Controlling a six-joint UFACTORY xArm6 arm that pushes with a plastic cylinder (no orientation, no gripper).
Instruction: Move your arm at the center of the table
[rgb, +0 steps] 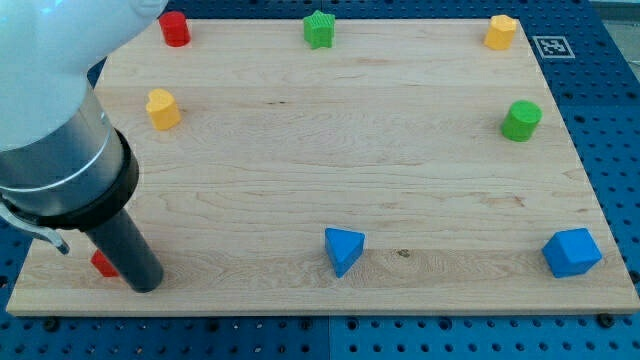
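My tip (146, 285) rests on the wooden board (330, 150) near its bottom left corner, far left of the board's middle. A small red block (102, 264) lies just left of the tip, mostly hidden behind the rod. A blue triangular block (343, 249) sits at the bottom centre, well right of the tip. A yellow block (162, 109) stands above the tip on the left side.
A red cylinder (175, 29) is at the top left, a green star-like block (319, 29) at the top centre, a yellow block (501, 32) at the top right, a green cylinder (521, 120) at the right, a blue block (571, 252) at the bottom right.
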